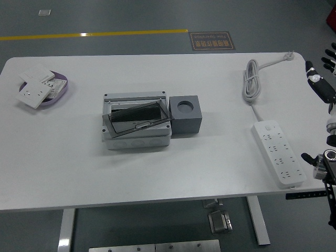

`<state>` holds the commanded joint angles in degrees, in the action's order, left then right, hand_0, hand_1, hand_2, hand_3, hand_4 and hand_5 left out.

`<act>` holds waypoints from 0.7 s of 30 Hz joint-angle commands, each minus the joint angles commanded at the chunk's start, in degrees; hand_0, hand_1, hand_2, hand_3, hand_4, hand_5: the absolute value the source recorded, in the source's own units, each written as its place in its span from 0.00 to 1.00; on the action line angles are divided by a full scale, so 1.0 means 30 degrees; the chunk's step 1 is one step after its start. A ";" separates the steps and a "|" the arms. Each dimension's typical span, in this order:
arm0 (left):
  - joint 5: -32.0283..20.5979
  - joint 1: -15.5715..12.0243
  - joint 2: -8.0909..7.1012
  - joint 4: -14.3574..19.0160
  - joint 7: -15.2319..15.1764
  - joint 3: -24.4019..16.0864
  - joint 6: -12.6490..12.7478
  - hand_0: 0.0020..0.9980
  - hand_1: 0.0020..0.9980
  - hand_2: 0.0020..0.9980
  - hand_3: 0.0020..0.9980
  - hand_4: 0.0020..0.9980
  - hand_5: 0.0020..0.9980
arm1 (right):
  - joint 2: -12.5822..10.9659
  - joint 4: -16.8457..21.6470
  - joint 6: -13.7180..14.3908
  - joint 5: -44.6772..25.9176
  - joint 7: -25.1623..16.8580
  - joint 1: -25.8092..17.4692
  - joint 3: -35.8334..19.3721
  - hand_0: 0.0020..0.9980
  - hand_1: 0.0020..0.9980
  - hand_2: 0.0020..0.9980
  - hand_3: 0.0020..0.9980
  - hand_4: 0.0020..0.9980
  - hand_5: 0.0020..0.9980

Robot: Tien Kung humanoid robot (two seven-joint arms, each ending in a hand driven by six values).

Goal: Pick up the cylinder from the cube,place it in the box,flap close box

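Cylinder not visible; cube (185, 114) top shows only empty round recess. Box (137, 122) touching cube's left, flap resting tilted. Right hand (321, 79) at worktop (63, 157) right edge, fingers spread, empty. Risk: flap catches askew, fails to seat.

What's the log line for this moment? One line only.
right hand: open, at picture's right edge, holding nothing | cube: socket empty | box: flap down, askew | left hand: out of view
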<state>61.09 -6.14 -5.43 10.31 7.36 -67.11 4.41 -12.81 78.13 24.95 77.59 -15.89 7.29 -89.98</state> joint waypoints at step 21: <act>-0.0182 0.0295 0.0123 0.0000 0.0012 -0.0290 0.0034 0.58 0.60 0.56 0.58 0.60 0.29 | 0.0193 0.0015 0.0144 -0.0156 -0.0190 -0.0204 -0.0422 0.77 0.73 0.77 0.79 0.80 0.23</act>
<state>60.55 -5.25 -5.06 10.31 7.40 -67.99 4.51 -12.23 78.17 25.38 77.12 -16.46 6.68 -91.25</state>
